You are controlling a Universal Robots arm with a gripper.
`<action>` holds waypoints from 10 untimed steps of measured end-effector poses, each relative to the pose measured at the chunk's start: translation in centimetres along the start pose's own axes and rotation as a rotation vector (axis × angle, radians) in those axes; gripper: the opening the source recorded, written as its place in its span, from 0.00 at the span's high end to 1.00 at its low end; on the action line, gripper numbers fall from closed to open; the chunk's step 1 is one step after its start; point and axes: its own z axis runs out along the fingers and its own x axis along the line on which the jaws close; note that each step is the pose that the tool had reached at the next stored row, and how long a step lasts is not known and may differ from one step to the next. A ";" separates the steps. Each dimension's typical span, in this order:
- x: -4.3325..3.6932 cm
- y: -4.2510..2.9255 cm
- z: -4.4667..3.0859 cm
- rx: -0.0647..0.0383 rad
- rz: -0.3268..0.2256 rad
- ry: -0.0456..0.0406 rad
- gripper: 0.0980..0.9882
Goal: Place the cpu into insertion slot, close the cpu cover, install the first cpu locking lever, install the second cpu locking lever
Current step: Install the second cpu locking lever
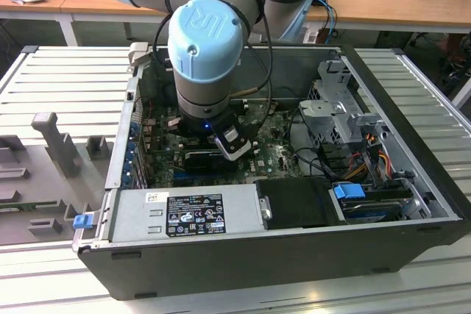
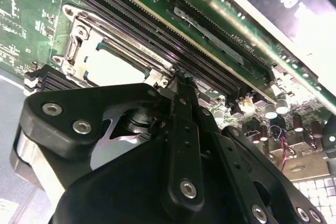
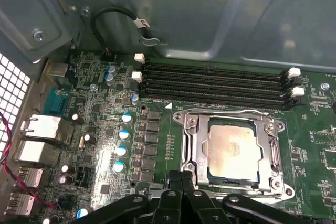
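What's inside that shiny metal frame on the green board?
The cpu lies flat inside the cpu cover, its pale metal face showing through the open centre. The frame hides the chip's outer edges, and the socket beneath it is covered. The hand sits at the frame's edge.

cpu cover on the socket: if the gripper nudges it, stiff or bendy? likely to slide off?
The cpu cover looks like thin stamped metal, so probably fairly stiff yet bendable under a hard push. It lies flat around the cpu, seemingly fixed to the socket, so it would likely pivot rather than slide. Its bare, glossy surface may be slippery for the gripper.
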 end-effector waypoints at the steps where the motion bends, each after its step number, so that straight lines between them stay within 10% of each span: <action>1: 0.02 -0.03 0.06 -0.001 0.000 0.0000 0.99; 10: 0.18 0.44 -0.94 -0.004 0.000 -0.0002 0.99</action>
